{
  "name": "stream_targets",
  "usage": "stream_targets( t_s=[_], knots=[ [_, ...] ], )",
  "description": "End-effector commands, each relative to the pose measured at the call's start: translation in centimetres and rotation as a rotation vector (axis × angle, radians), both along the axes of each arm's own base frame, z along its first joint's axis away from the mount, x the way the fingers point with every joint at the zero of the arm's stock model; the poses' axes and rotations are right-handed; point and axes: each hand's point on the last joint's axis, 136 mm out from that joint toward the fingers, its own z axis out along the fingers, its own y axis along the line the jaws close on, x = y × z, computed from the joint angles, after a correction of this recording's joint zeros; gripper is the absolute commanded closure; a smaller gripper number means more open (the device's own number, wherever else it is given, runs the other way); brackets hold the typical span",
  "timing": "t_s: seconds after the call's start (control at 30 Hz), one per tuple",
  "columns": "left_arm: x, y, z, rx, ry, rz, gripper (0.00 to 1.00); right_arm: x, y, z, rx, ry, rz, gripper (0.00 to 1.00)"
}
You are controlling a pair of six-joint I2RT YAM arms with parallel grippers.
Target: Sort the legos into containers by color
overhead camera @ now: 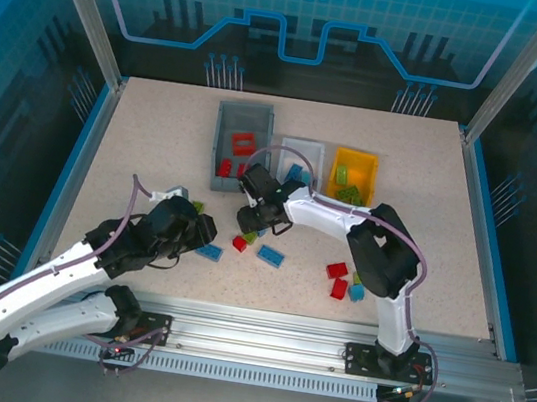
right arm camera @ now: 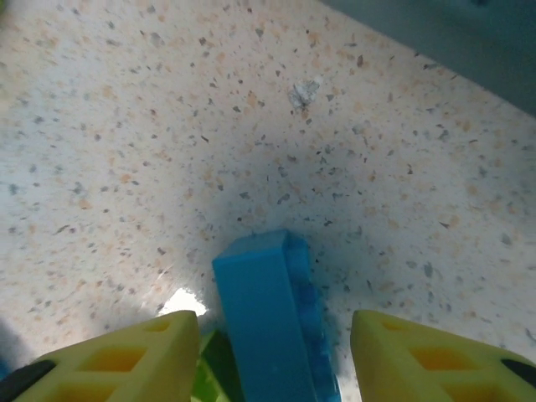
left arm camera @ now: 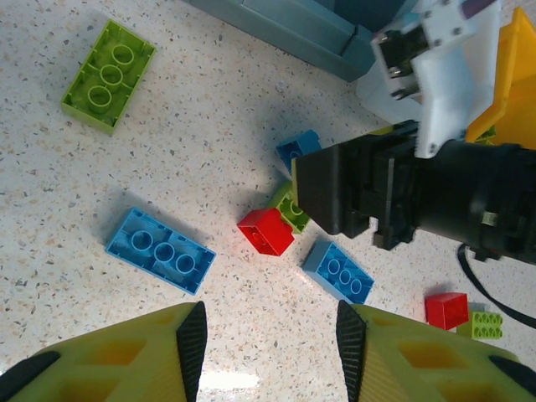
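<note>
With the right claw (right arm camera: 272, 339) spread around the blue brick (right arm camera: 264, 310), which stands on edge on the desk (right arm camera: 167, 126) clear of both fingers (right arm camera: 126, 360), centre it and close squarely on its flat faces, avoiding the green brick (right arm camera: 213, 367) beside it.

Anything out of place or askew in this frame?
Yes: a blue brick stands tipped up on edge between the right gripper's open jaws, not gripped, with a green brick beside it.
</note>
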Motion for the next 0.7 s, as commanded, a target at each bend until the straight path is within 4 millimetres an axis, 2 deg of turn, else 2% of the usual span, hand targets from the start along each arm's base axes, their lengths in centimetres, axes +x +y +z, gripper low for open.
stream_targets(
  t_s=[0.0,0.2,0.4,0.53,0.67],
  knots=[
    [0.2,-0.3,0.7,-0.01,-0.02,-0.005,0.52,0.0,0.7,2.8,0.036,-0.05,0.006,0.45],
    [0.3,-0.4,0.9,-0.012,-0.026,-0.012,0.52,0.4,0.2,0.1,-0.01,-0.009,-0.015,0.44],
    [0.2,-0.5,0.9,-0.01,-0.022,-0.017,0.52,1.0,0.8,-1.6,-0.03,0.014,-0.005,0.45],
    [0.2,-0.5,0.8,-0.01,-0.022,-0.018,0.52,1.2,0.7,-2.1,-0.046,0.014,-0.017,0.56],
    [0.2,-0.6,0.8,-0.011,-0.027,-0.022,0.52,1.5,0.5,-1.2,-0.037,-0.017,-0.029,0.66]
  ],
)
